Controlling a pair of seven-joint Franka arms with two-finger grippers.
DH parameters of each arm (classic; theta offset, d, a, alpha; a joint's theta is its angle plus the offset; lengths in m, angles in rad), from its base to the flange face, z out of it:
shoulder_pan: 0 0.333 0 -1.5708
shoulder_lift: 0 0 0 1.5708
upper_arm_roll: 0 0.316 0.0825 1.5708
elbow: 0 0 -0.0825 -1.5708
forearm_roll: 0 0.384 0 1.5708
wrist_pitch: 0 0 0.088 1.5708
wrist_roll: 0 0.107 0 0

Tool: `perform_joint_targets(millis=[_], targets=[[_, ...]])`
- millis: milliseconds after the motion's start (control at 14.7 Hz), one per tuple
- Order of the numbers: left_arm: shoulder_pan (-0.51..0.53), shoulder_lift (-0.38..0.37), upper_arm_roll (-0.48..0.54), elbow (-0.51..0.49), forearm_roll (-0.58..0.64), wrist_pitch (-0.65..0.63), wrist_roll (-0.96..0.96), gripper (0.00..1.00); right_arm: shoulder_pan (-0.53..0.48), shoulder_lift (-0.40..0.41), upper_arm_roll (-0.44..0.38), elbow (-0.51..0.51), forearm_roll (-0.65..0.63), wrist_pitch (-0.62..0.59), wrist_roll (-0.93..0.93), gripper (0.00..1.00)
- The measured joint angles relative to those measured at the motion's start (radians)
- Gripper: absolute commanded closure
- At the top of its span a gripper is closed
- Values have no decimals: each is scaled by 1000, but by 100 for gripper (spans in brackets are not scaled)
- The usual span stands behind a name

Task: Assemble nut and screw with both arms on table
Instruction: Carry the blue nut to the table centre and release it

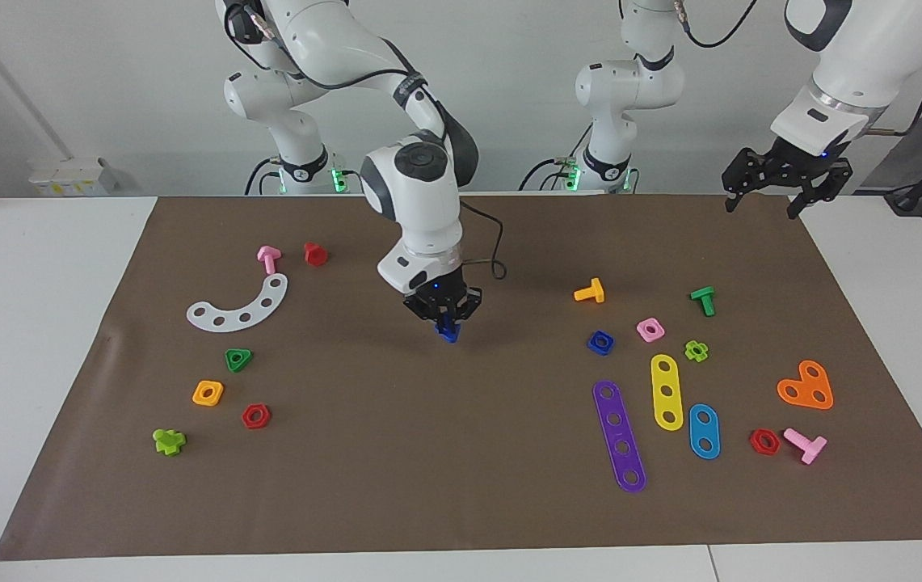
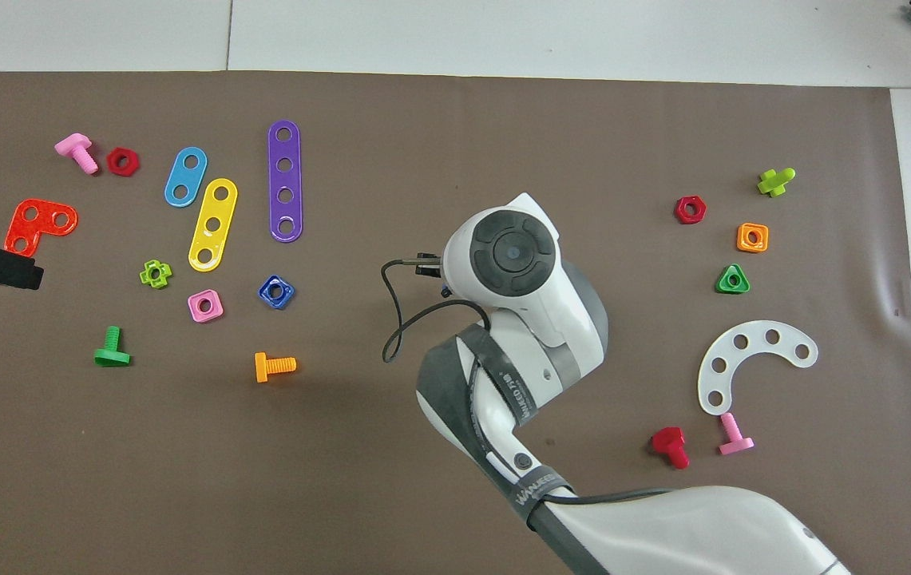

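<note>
Screw in my right fingers, nut on the tabletop.

My right gripper (image 1: 448,322), clenched on the screw (image 1: 449,332), hangs over mid-mat; the nut (image 1: 600,343) lies flat toward my left arm's end, where my left gripper (image 1: 784,190) waits, fingers released.

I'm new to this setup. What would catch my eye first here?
The right gripper hangs over the middle of the brown mat, shut on the blue screw. The blue nut lies among bright toy parts toward the left arm's end. The left gripper waits open over the mat's corner there.
</note>
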Motion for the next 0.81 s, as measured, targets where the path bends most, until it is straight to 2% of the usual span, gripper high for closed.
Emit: perform_joint_targets(millis=[271,543,611,679,746,814], targets=[[0,0,0,0,0,0,0,0,65,121,-1,84,-15,49,101,100],[0,0,0,0,0,0,0,0,68,150,-2,108,-25,78,102,100],[0,0,0,0,0,0,0,0,68,151,-2,104,-25,78,102,81],[0,0,0,0,0,0,0,0,68,152,-2,98,-25,79,102,50],[0,0,0,0,0,0,0,0,68,154,-2,90,-25,83,102,0],[0,0,0,0,0,0,0,0,68,155,-2,84,-25,87,103,0]])
